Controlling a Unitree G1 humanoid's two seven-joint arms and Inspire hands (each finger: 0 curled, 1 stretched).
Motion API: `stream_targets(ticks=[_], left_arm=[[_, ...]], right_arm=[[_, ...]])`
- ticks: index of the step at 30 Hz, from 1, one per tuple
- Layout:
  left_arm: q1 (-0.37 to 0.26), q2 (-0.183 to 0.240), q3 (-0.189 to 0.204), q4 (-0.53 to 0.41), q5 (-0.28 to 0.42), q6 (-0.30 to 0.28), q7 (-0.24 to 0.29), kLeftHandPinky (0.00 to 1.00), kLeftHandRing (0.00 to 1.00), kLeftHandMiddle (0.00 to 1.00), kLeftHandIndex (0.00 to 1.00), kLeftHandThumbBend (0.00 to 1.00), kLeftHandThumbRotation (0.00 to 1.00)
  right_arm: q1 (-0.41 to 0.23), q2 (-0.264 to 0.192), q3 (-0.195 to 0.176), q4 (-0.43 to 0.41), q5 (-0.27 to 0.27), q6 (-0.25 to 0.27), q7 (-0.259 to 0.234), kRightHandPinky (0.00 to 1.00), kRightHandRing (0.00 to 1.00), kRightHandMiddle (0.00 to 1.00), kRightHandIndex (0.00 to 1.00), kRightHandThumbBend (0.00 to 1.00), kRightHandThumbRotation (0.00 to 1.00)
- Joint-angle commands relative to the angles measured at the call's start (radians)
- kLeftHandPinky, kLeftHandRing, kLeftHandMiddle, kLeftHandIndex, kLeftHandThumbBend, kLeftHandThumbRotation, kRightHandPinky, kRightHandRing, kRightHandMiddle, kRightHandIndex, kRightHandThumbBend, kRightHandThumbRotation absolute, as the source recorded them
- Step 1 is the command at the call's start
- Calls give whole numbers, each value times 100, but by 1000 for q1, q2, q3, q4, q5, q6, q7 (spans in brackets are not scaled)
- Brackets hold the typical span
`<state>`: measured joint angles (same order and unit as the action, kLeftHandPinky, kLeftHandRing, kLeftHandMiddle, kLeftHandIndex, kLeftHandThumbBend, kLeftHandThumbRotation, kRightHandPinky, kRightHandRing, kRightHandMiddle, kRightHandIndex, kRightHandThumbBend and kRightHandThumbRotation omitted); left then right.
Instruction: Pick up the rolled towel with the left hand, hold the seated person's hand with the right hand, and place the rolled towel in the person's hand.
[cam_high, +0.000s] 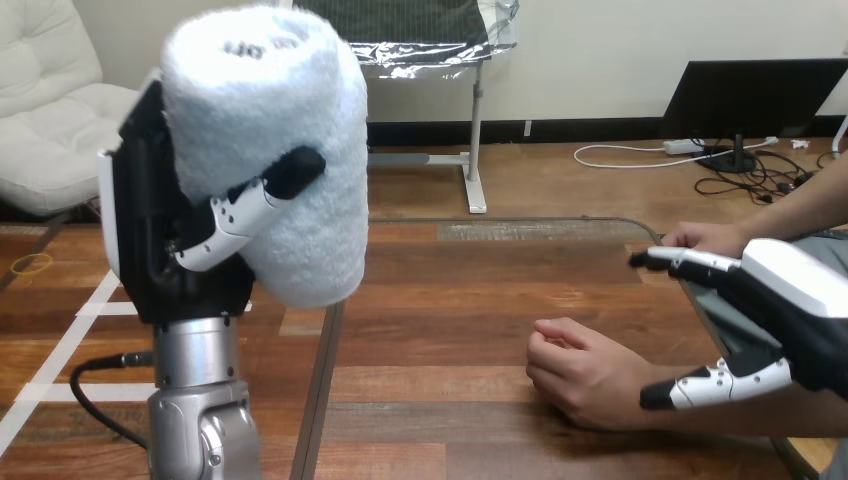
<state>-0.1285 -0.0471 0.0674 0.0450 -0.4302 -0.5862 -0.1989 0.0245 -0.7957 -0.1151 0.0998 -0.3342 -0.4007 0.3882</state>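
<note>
My left hand (165, 235) is raised high at the view's left, its fingers and thumb curled round the white rolled towel (275, 130), which stands upright in the grasp. The person's hand (585, 370) rests loosely curled on the table (440, 400) at the lower right. My right hand (780, 310) hovers just right of it, open, with straight fingers above the person's wrist and the thumb low beside it. I see no finger curled round the wrist. The person's other hand (705, 238) lies at the table's far right edge, behind my right hand's fingertips.
The wooden table's far edge runs across the middle of the view. My left forearm (200, 400) rises from the bottom left corner. Bare tabletop lies between the towel and the person's hand.
</note>
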Motion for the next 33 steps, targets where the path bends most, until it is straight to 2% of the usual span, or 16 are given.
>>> stream_targets(ticks=[1, 5, 13, 21, 33], left_arm=[[-81, -15, 13, -13, 3, -24, -13, 21, 28, 34, 40, 59, 0], [-80, -15, 12, -13, 5, -25, -14, 21, 28, 34, 40, 59, 0], [-77, -14, 15, -17, -4, -20, -27, 21, 28, 34, 40, 57, 0], [-71, -16, 18, -30, 1, -9, -20, 21, 28, 34, 40, 57, 0], [-66, -17, 19, -41, -9, 2, -22, 21, 28, 34, 40, 57, 0]], right_arm=[[-87, -41, 17, 9, -11, -8, 15, 86, 86, 88, 88, 100, 48], [-92, -45, 25, 21, -27, -12, 26, 86, 86, 88, 88, 100, 47], [-98, -52, 42, 29, -37, 22, 64, 85, 86, 87, 87, 100, 45], [-102, -55, 55, 51, -54, 12, 59, 85, 85, 86, 86, 100, 41], [-112, -53, 82, 97, -90, 9, 43, 84, 84, 85, 85, 100, 41]])
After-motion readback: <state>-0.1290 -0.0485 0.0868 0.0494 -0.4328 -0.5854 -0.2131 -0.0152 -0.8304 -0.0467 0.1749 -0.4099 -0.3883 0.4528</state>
